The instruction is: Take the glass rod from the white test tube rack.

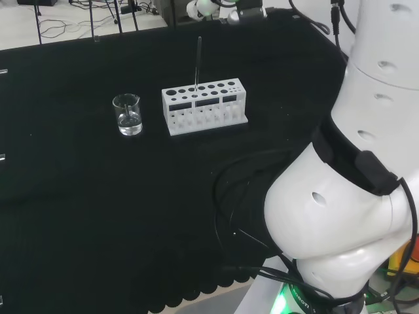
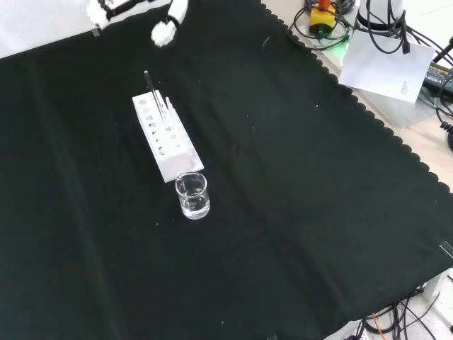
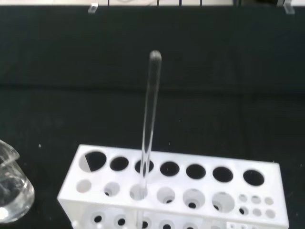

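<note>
The glass rod (image 1: 198,64) stands upright in a hole of the white test tube rack (image 1: 204,104) on the counter (image 2: 297,212), its long axis vertical, its top free well above the rack. A small beaker (image 2: 192,195) sits just beside the rack's near end in the front view. The hand (image 2: 164,30) hovers beyond the rack's far end — apart from the rod, holding nothing — though whether its fingers are spread I cannot tell.
</note>
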